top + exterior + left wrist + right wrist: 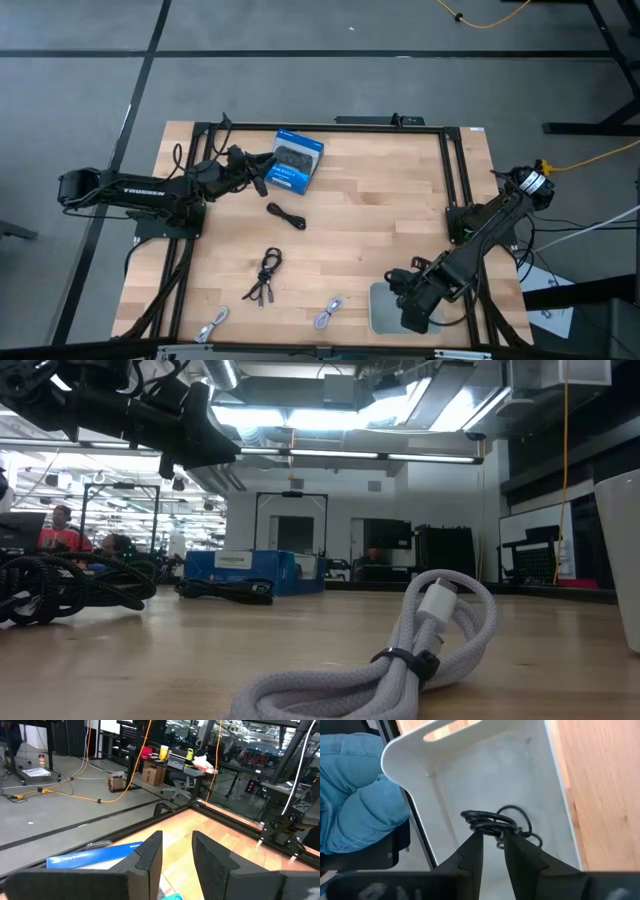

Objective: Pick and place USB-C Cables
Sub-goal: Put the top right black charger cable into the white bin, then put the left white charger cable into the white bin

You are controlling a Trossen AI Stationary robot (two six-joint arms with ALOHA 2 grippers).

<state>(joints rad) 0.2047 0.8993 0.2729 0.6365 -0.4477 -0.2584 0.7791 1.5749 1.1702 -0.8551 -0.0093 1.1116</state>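
A black USB-C cable (495, 822) hangs between the fingers of the right gripper (492, 845), which are closed on it, over the white bin (383, 310) at the near right edge of the table (380, 210). One black cable (286, 214) lies near the blue box (297, 160), a black bundle (266, 272) lies in the middle near part, and two light grey cables (327, 314) (211, 324) lie close to the near edge. Bare wood separates them. The left gripper (176, 855) hangs beside the blue box, its fingers a little apart, holding nothing.
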